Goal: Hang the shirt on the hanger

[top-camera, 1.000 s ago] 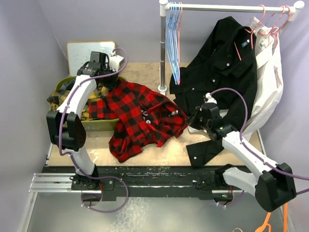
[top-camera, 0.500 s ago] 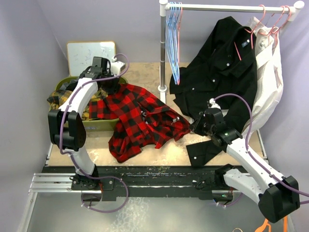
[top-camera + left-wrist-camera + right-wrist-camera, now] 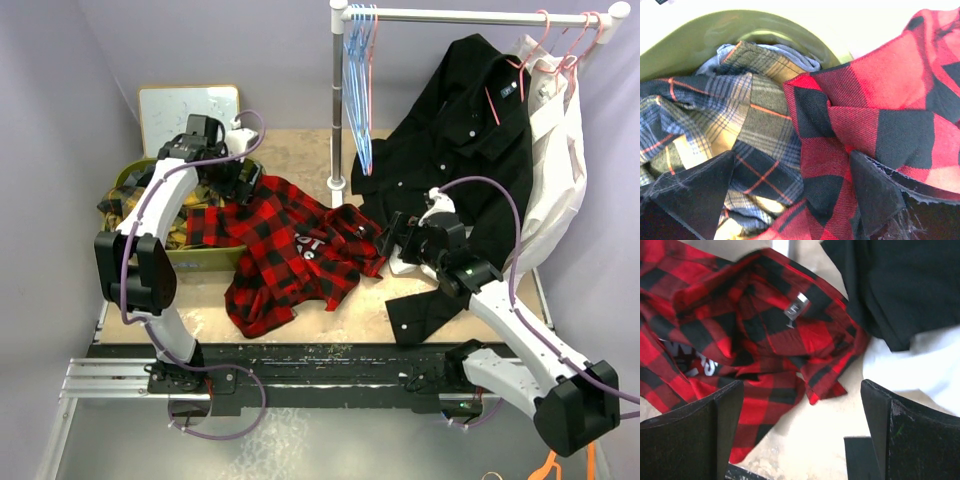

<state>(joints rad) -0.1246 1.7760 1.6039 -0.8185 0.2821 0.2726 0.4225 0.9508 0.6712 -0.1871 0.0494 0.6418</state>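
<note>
The red-and-black check shirt (image 3: 290,250) lies crumpled on the table, one sleeve draped over the rim of the green tub (image 3: 205,257). White lettering on its inner patch faces up. My left gripper (image 3: 243,180) hangs open over the shirt's upper left edge; in the left wrist view its fingers (image 3: 695,197) straddle the shirt (image 3: 890,100) and plaid cloth, gripping neither. My right gripper (image 3: 392,233) is open just right of the shirt (image 3: 740,325), bare table between its fingers (image 3: 905,435). A pink hanger (image 3: 371,80) hangs on the rail among the blue ones.
Yellow-green plaid cloth (image 3: 740,115) fills the green tub (image 3: 715,40). A black shirt (image 3: 470,140) and a white garment (image 3: 560,170) hang from pink hangers on the rail (image 3: 470,15) at the right, trailing onto the table. A whiteboard (image 3: 175,110) leans at the back left.
Both grippers have gone from shut to open and let go of the shirt. The cloth has slumped onto the table, and the lettered patch now shows.
</note>
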